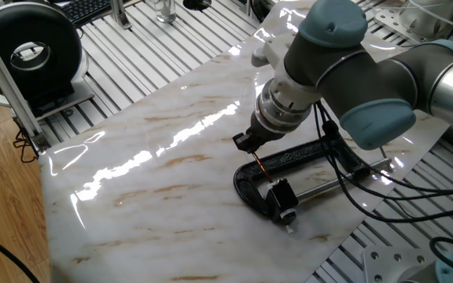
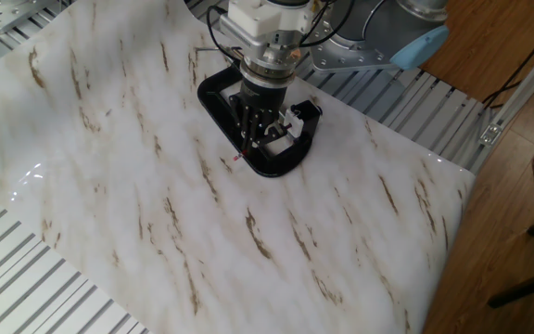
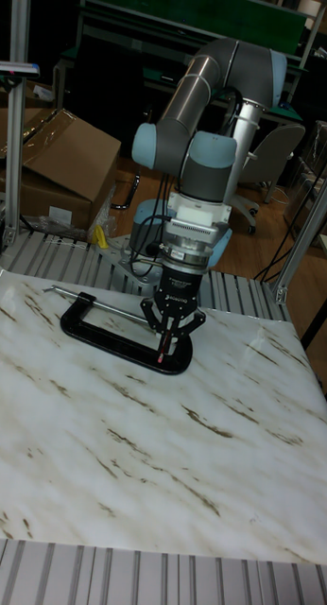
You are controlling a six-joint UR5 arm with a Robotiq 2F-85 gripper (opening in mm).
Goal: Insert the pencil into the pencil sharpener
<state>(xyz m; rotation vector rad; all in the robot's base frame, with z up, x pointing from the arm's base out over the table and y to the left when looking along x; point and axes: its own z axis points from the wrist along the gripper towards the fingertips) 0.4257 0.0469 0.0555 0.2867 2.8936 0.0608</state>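
My gripper (image 1: 247,145) is shut on the upper end of the thin dark-red pencil (image 1: 262,167). The pencil slants down toward the pencil sharpener (image 1: 280,197), a small black block held in the jaw of the black C-clamp (image 1: 313,154). Its lower end sits right at the sharpener's top. In the other fixed view, the gripper (image 2: 254,127) hangs over the clamp (image 2: 213,96) and the pencil's red end (image 2: 240,154) pokes out below the fingers. In the tall fixed view, the gripper (image 3: 170,342) covers the sharpener, and the pencil (image 3: 162,357) shows between the fingers.
The clamp's silver screw rod (image 1: 344,178) runs right along the marble board (image 1: 148,196). Black cables (image 1: 368,192) trail from the arm over the clamp. A round black device (image 1: 30,51) stands at the far left on the slatted table.
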